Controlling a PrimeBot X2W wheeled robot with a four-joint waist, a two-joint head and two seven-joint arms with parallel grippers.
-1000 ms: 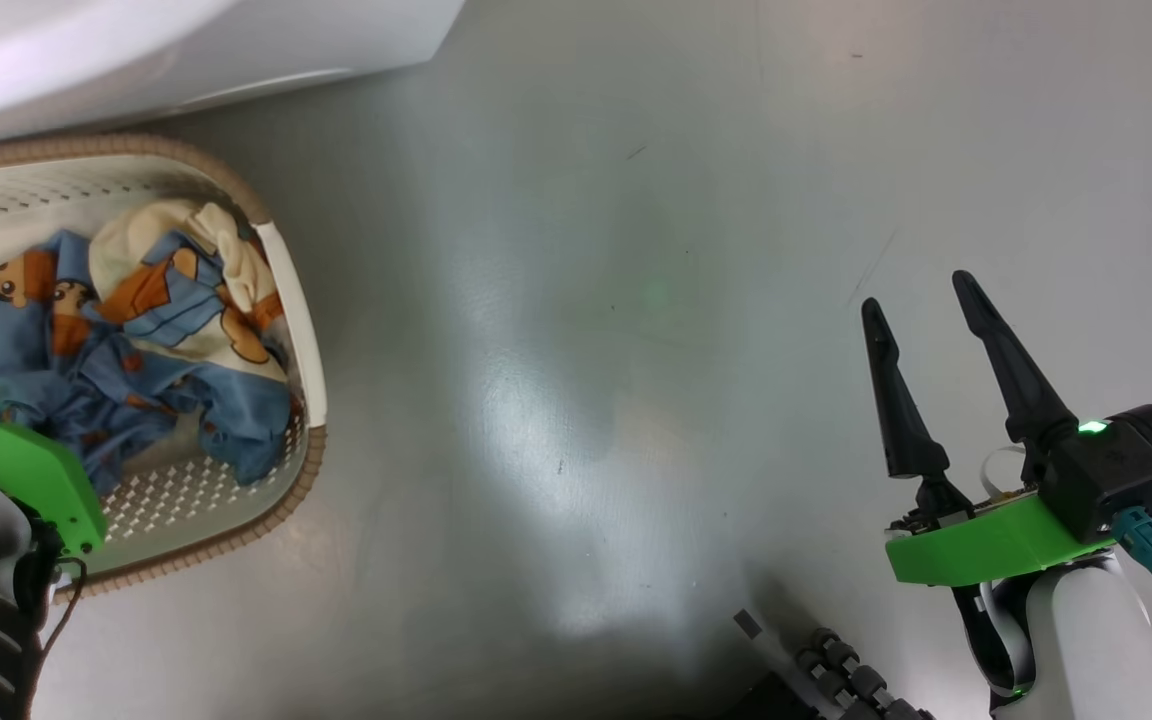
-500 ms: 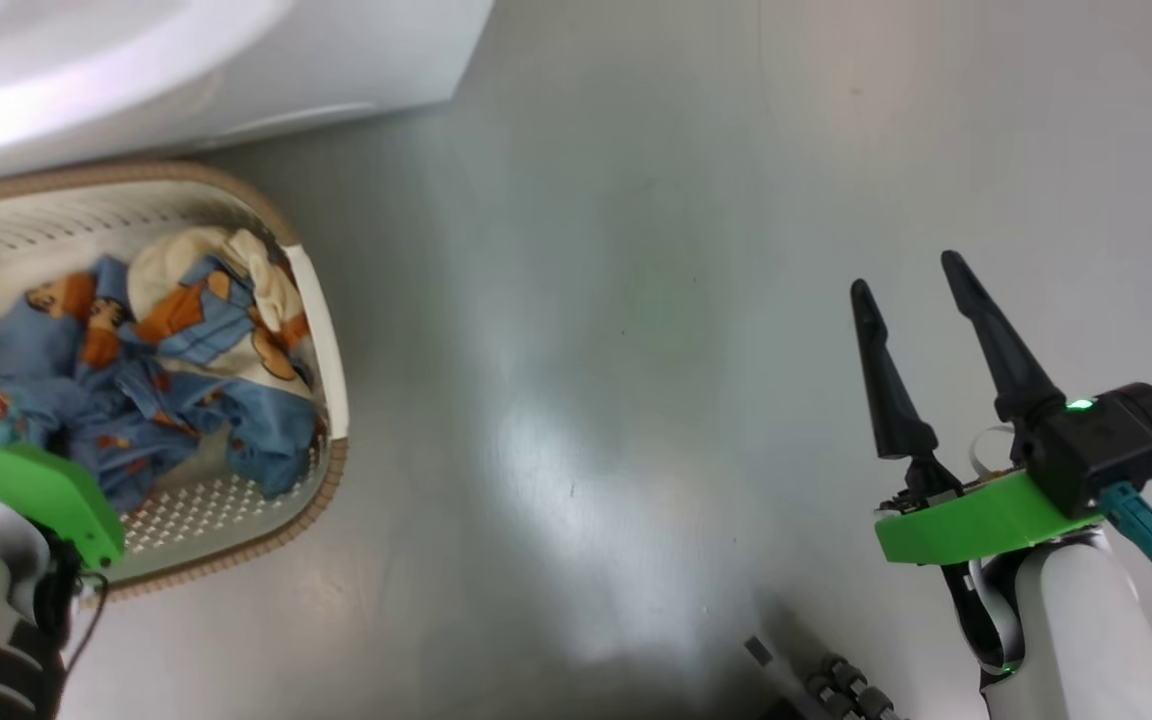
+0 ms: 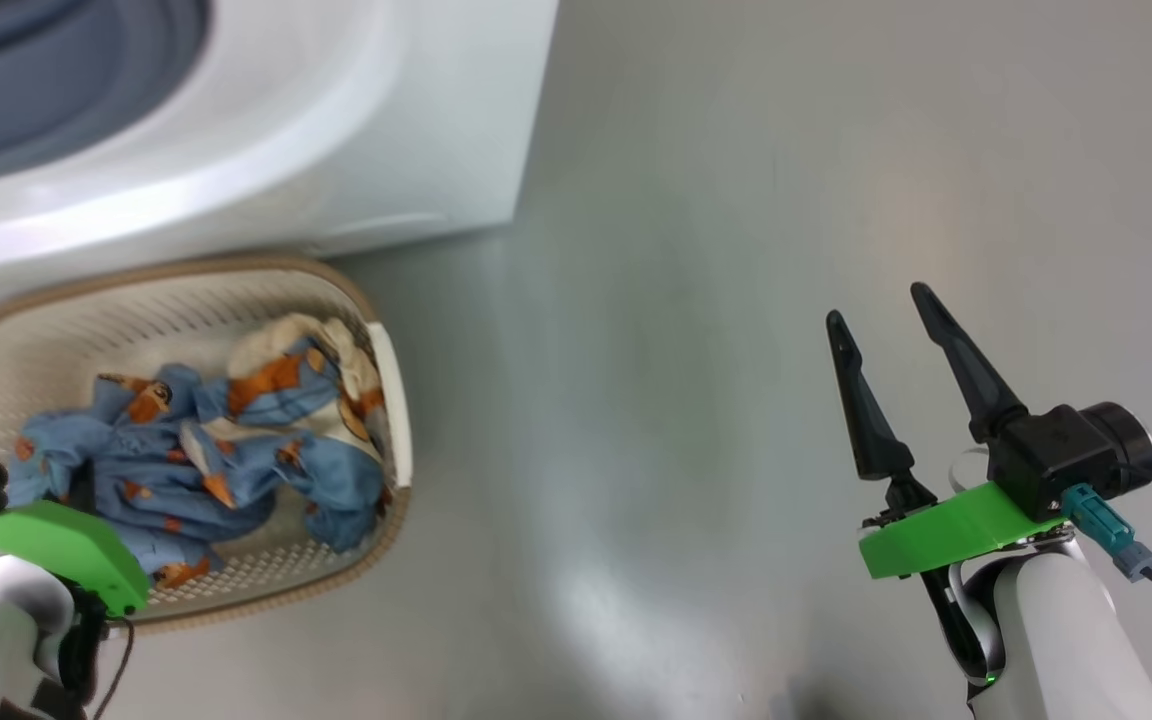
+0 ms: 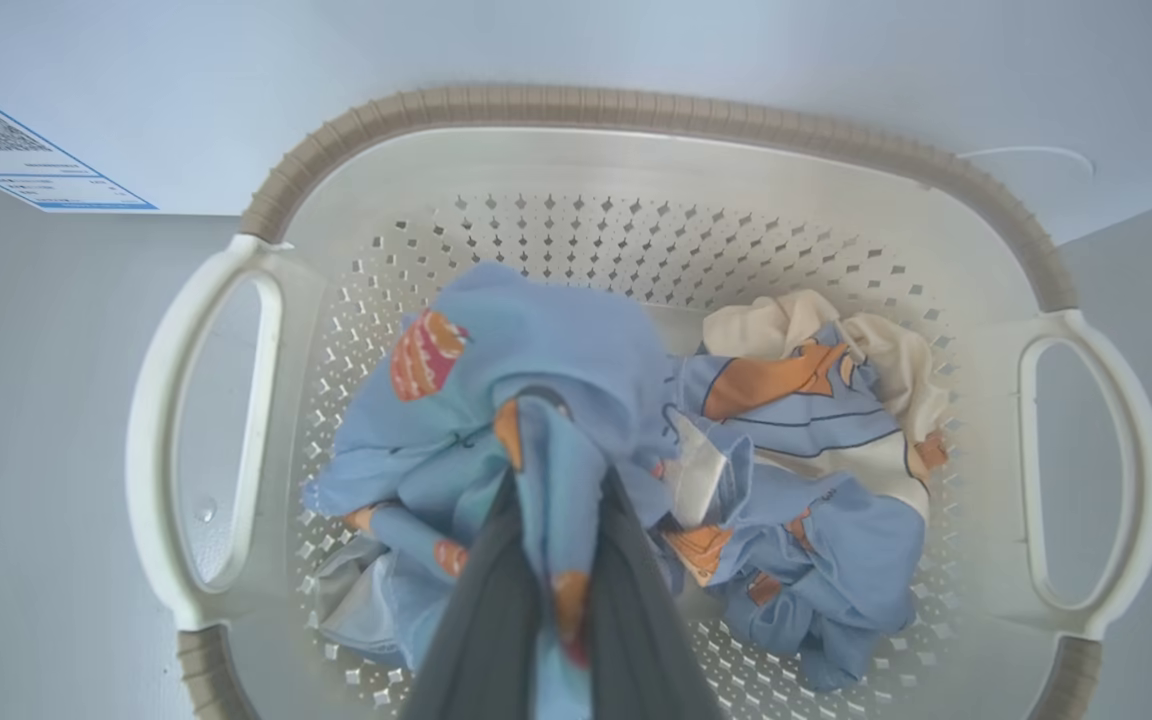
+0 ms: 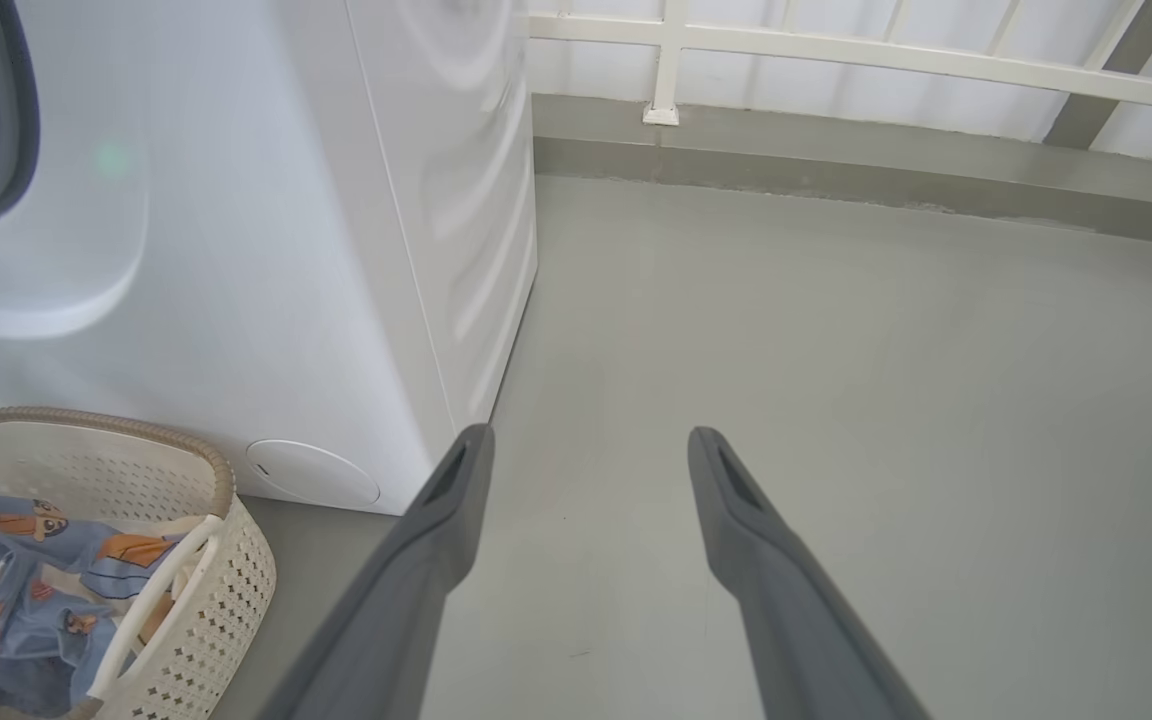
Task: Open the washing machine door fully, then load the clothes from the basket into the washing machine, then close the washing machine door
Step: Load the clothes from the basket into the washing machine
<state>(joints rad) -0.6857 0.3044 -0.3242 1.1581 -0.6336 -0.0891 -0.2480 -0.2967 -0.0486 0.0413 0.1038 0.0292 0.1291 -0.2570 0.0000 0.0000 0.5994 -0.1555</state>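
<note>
Left gripper (image 4: 558,490): closed on a fold of the blue bear-print clothes (image 4: 576,340). The cloth is pinched between both fingers and bunched over the tips.

The rest of the pile lies in the basket (image 4: 636,110): crumpled blue fabric with orange print, plus a cream piece (image 4: 806,325) toward one side handle (image 4: 1086,480).

The basket sits on the grey floor (image 3: 696,330), just beside the front of the washing machine (image 3: 336,150) and below its opening. Blue label sticker (image 4: 26,150) is on the machine's lower front, near the basket's other handle (image 4: 186,430). Grey-blue seal ring (image 3: 56,80) shows at the top left of the head view.

Right gripper (image 3: 877,305): wide open with nothing between the fingers. It hangs over bare floor, well apart from the basket and off to the side of the machine's corner.

Right wrist view: white railing (image 5: 836,60) runs along the far edge of the floor.
</note>
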